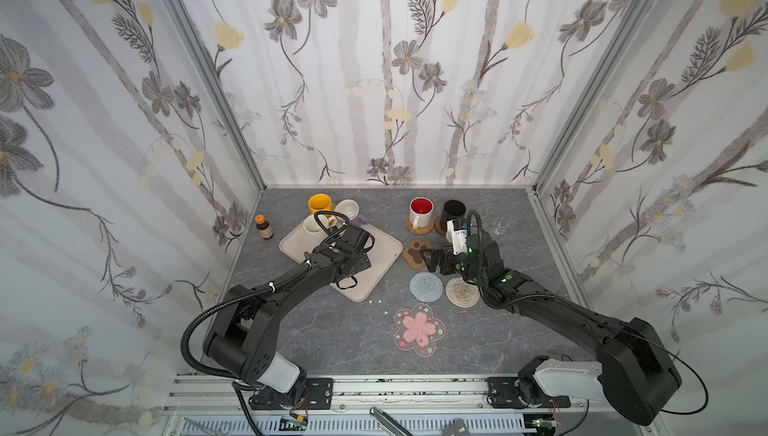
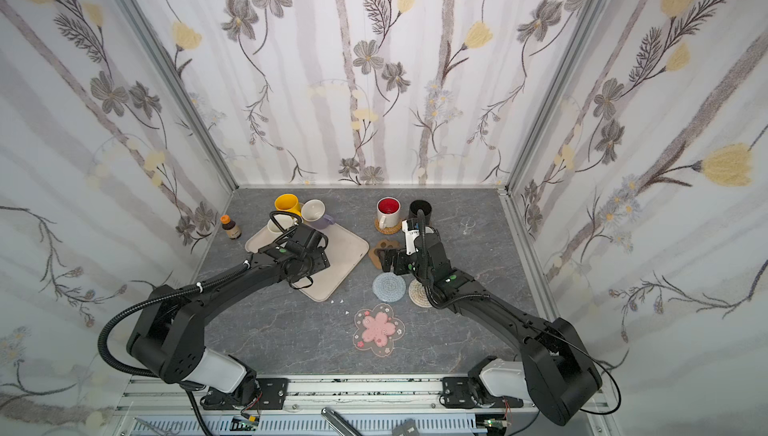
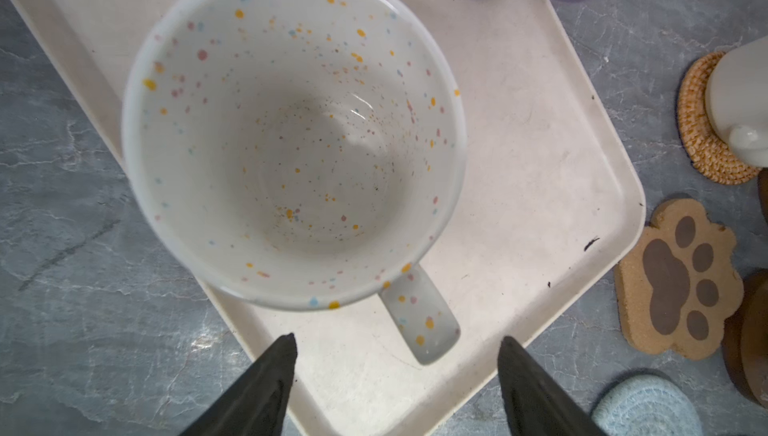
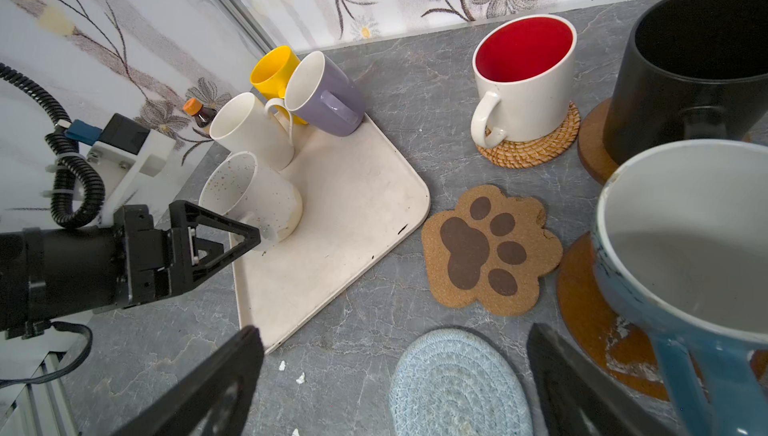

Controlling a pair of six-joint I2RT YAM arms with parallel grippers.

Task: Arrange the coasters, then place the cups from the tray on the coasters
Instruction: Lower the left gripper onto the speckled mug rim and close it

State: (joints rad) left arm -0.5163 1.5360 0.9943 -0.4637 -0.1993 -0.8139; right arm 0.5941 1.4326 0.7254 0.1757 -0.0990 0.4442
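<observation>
arms (image 1: 291, 284): black, white base links | cables (image 4: 66, 172): black corrugated | dots (image 1: 334, 250): green | left pincer (image 3: 397, 338): black, triangular

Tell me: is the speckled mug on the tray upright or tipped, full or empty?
Upright and empty. The speckled mug stands on the tray, mouth up, and the left wrist view looks straight down to its bare bottom.

Seven handled ceramic mugs: yellow mug (image 4: 274, 70), lavender-grey mug (image 4: 324, 95), plain cream-white mug (image 4: 249, 130), speckled cream-white mug (image 3: 291, 134), white mug with red inside (image 4: 523, 80), black mug (image 4: 698, 72), blue mug (image 4: 685, 221). Seven flat coasters: woven rattan round (image 4: 536, 151), brown wooden round (image 4: 592, 151), second brown wooden round (image 4: 577, 288), cork paw-print coaster (image 4: 490, 251), grey-blue knitted round (image 4: 457, 384), beige braided round (image 1: 457, 288), pink blossom-shaped mat (image 1: 419, 330). One large beige rounded-rectangle tray (image 4: 345, 213). One orange-capped brown bottle (image 1: 264, 226). One small clear glass (image 1: 498, 226).
</observation>
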